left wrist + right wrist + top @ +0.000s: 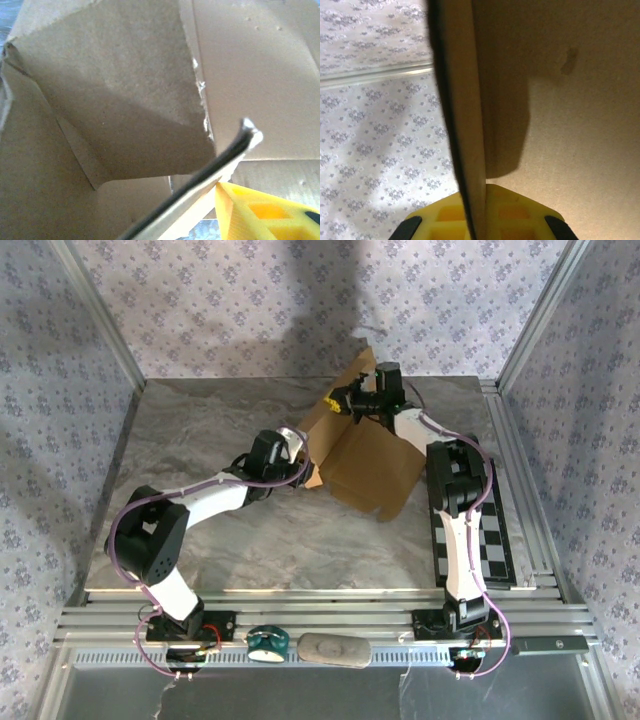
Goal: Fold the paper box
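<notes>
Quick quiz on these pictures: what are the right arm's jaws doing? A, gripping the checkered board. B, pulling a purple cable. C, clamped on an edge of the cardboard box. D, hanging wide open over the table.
C: in the right wrist view the right arm's jaws are shut, with a thin edge of the paper box running straight up between them.

I work in a lab cell: silver aluminium-profile frame (330,610), floral-patterned wall panels (220,310), grey marble-look tabletop (200,410), black-and-white checkered board (497,540) at four o'clock.
</notes>
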